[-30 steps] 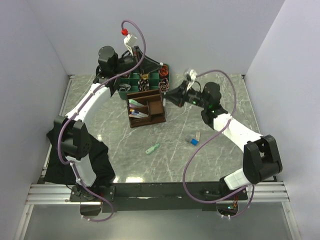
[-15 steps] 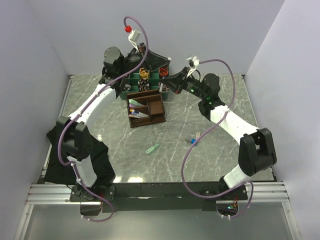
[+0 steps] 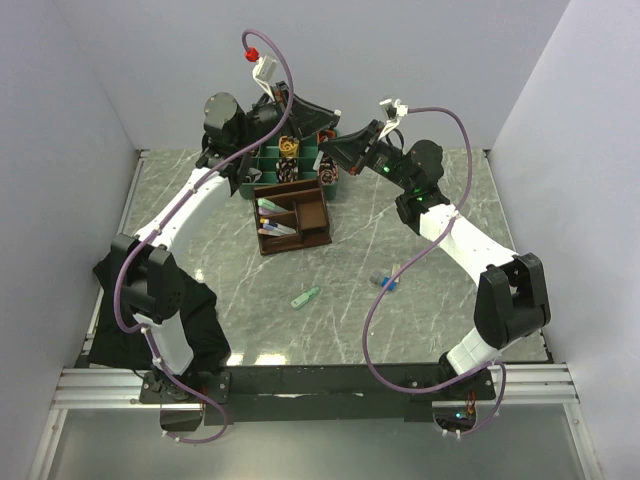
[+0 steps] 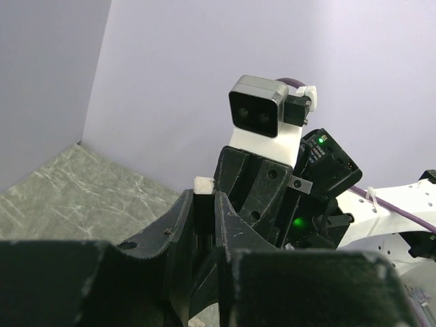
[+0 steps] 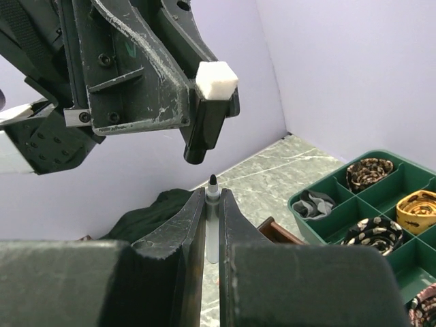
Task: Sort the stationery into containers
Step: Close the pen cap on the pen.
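Pen (image 5: 212, 231) is being gripped upright by R gripper (image 5: 212, 197), tip bare. Cap (image 5: 203, 133) is being clamped by L gripper (image 5: 197, 102) just above the tip, not touching. Both are being held in air at back of table, by green tray (image 5: 327, 178), apart from organiser (image 3: 310, 228).

Risks:
- Cap looks slightly off-line, so tip could be jammed on cap rim & pen tilted or pushed down thru fingers.
- Either piece could be dropped into tray.
- Grippers are v. close, so they could be knocked together.

Count: 2 grippers, 1 held pen + others in organiser, 1 cap, 1 organiser, 1 tray. On table: 1 green clip (image 3: 306, 297) + prob. 2 small bits (image 3: 386, 281), partly hidden by cable.
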